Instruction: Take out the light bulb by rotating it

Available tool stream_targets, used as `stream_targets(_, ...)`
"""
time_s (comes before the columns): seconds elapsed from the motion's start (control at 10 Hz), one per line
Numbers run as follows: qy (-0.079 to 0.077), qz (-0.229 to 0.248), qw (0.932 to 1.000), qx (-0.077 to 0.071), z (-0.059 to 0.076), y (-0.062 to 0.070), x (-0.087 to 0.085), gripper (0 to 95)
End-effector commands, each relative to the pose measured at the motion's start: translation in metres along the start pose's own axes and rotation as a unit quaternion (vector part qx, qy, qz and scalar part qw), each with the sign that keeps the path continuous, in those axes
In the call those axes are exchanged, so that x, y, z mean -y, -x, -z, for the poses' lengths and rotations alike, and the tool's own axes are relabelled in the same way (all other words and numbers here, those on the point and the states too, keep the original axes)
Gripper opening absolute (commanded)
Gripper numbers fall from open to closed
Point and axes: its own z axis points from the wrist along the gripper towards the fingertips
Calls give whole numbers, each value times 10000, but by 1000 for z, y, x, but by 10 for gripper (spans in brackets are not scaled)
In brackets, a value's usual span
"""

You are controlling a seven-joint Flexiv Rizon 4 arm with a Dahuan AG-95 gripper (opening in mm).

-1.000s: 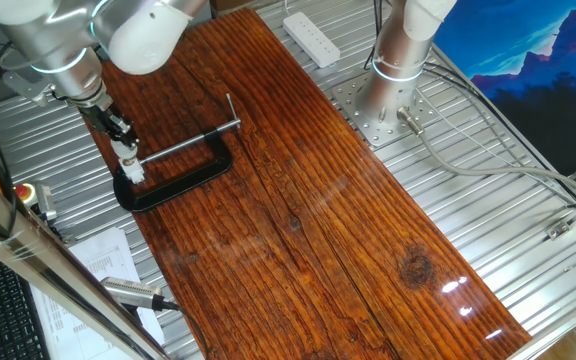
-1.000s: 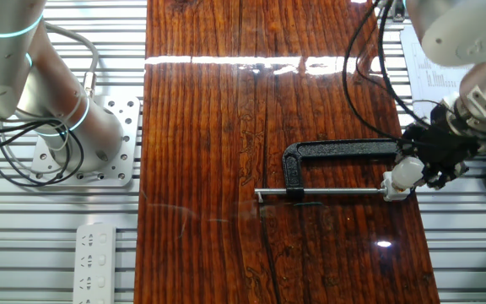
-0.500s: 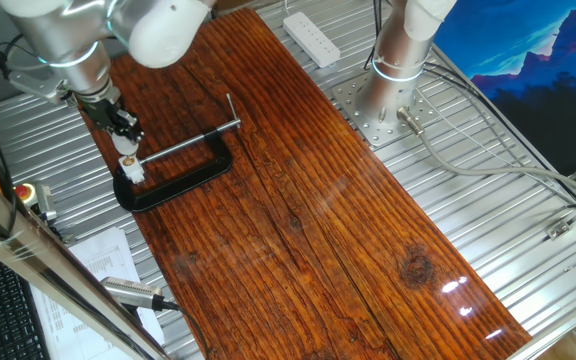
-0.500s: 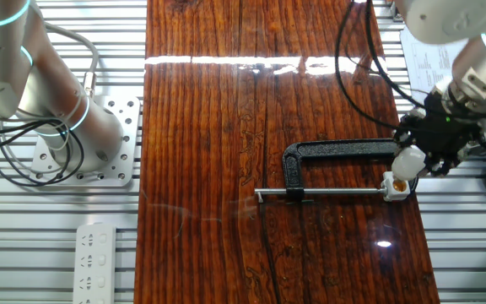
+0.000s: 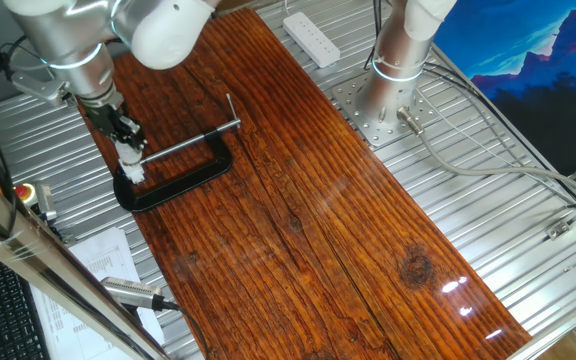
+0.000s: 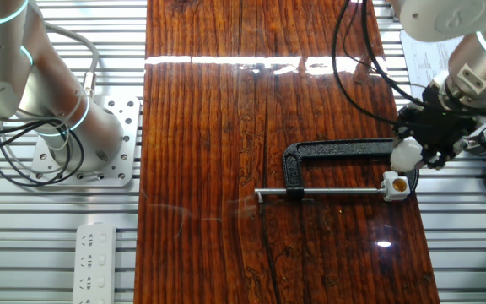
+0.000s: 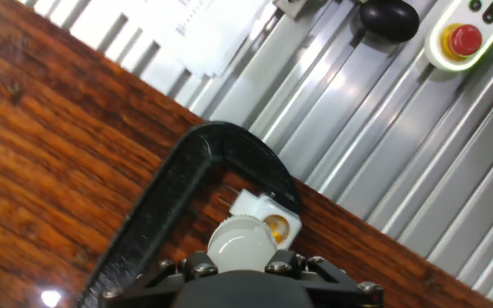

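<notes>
Bulb-wise, your light bulb is a stubby frosted white dome, smooth and rounded, clenched in the black gripper and lifted clear of the little white socket, whose brassy opening shows. You've got a matte black C-clamp curving around on the glossy wood-grain table.
</notes>
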Motion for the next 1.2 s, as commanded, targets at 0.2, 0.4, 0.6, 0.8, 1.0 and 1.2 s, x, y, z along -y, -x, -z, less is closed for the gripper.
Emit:
stream_targets(0.2, -3, -71, 10000, 15, -1, 4, -13, 0)
stream_targets(0.4, 70, -192, 9997, 116, -4, 11, -32, 0)
stream_targets(0.6, 99, -260, 9995, 166, -5, 16, -45, 0)
stream_targets(0.8, 158, -218, 9994, 219, -5, 25, -58, 0)
stream_targets(1.0, 169, -199, 9994, 224, -2, 35, -68, 0)
stream_targets(1.2, 199, -98, 9995, 244, -1, 41, -74, 0)
